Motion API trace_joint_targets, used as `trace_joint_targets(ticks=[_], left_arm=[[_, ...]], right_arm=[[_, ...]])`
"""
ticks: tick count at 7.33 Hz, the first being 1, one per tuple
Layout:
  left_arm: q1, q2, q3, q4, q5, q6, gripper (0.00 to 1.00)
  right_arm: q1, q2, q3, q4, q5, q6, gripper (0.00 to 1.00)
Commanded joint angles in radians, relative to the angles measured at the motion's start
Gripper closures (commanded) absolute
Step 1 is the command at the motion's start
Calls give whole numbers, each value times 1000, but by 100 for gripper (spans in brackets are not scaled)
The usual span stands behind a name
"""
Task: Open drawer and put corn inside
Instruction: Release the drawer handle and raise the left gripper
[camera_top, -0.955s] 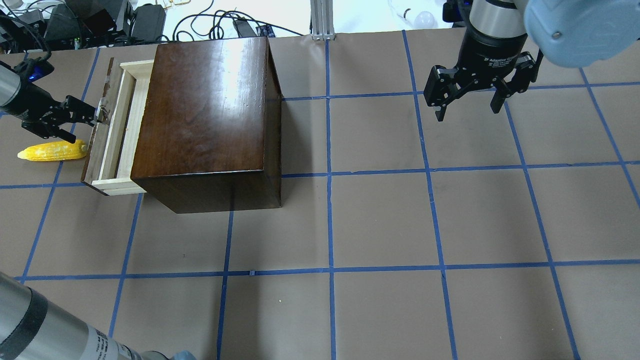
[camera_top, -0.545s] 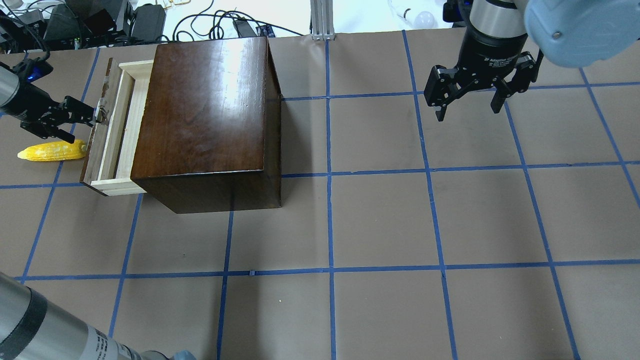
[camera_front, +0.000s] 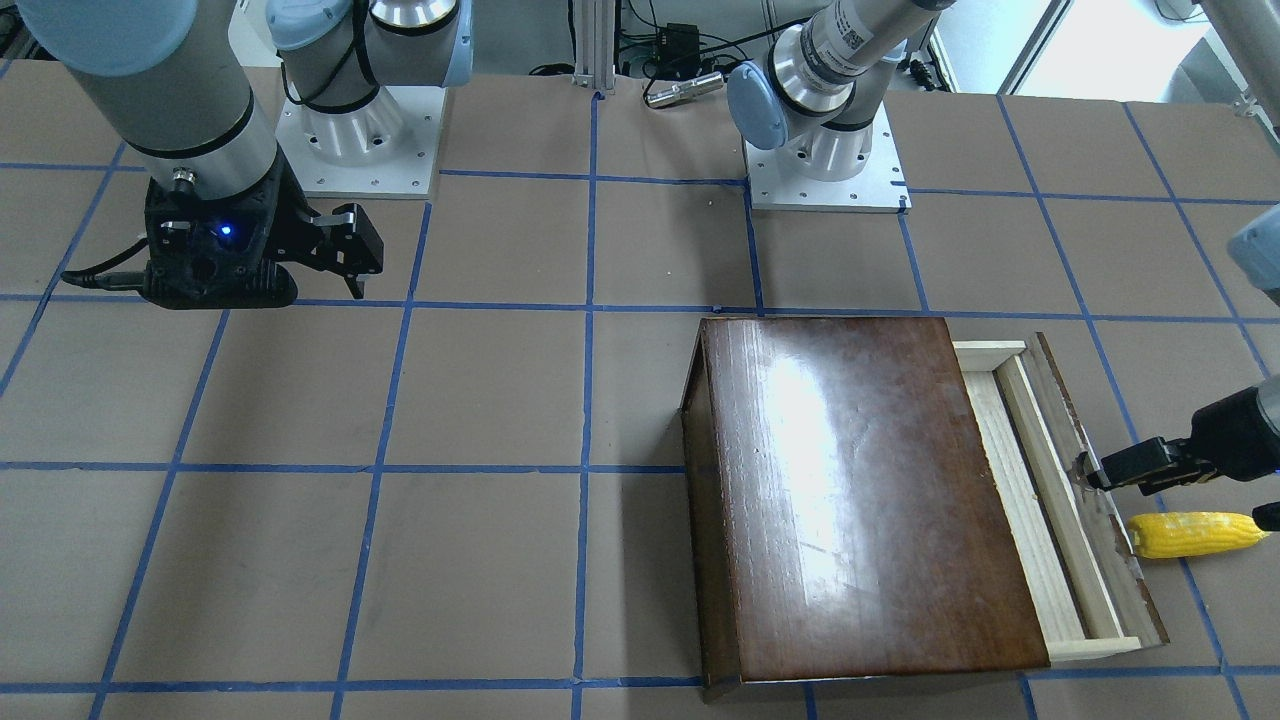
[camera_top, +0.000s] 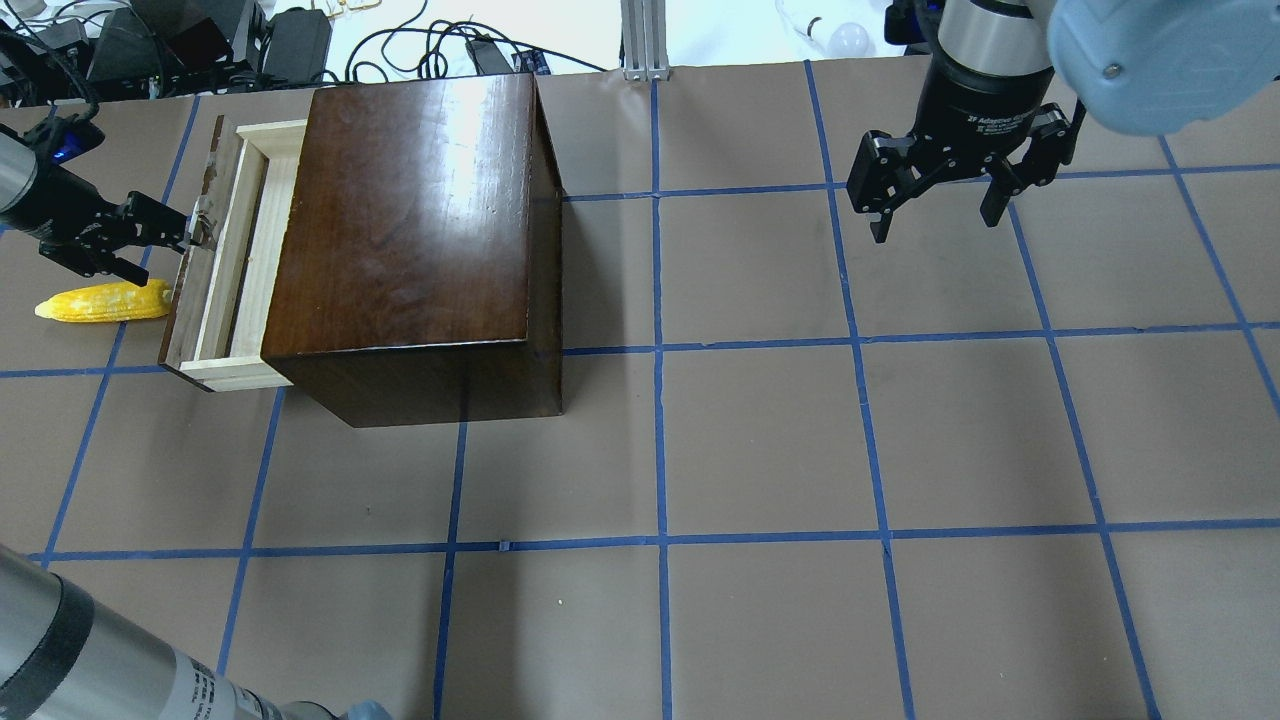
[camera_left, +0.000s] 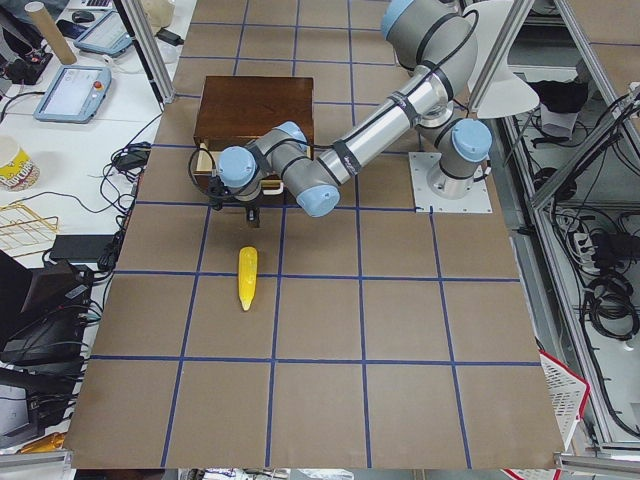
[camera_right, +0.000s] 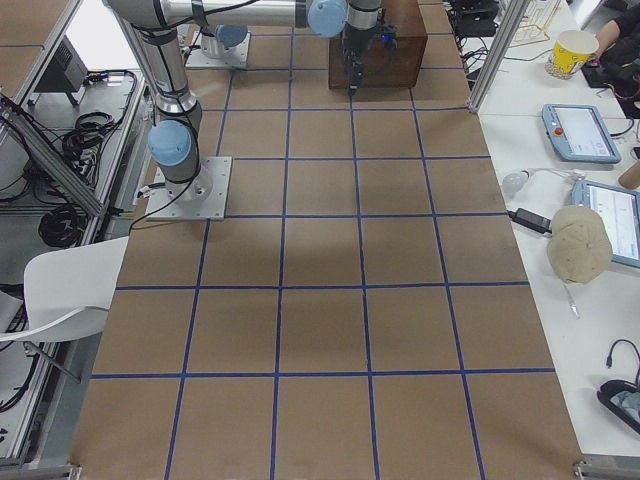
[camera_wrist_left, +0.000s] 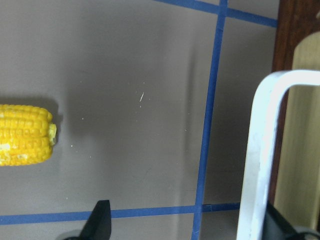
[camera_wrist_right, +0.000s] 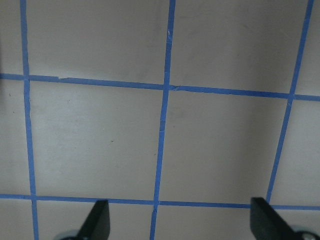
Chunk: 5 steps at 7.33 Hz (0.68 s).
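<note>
The drawer (camera_top: 240, 250) of pale wood with a dark front panel is partly out of the left side of the dark-brown cabinet (camera_top: 410, 230). It also shows in the front-facing view (camera_front: 1040, 480). My left gripper (camera_top: 155, 245) is open, with one finger at the drawer's metal handle (camera_wrist_left: 255, 150), which lies between the wide-apart fingers. The yellow corn (camera_top: 100, 301) lies on the table just left of the drawer front, below the left gripper; its blunt end shows in the left wrist view (camera_wrist_left: 25, 135). My right gripper (camera_top: 935, 228) is open and empty, far to the right.
The table is brown paper with a grid of blue tape. Cables and boxes lie beyond the far edge (camera_top: 200, 40). An aluminium post (camera_top: 645, 35) stands at the back middle. Both arm bases (camera_front: 355, 120) are on the robot's side.
The drawer has slid a little further out to the left, and my left gripper has moved left with it. The corn and the right arm have not moved.
</note>
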<state>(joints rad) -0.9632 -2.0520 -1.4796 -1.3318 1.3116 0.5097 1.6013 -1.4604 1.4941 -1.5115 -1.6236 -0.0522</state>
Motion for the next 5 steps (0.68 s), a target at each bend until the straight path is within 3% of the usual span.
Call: trace_joint_targets(ticks=[1,5], left_arm=[[0,1,1,2,35,1,0],[-2,30,7,-7,40,0,0]], right_arm=[[-1,0,0,1,1,0,0],[0,0,0,1,1,0,0]])
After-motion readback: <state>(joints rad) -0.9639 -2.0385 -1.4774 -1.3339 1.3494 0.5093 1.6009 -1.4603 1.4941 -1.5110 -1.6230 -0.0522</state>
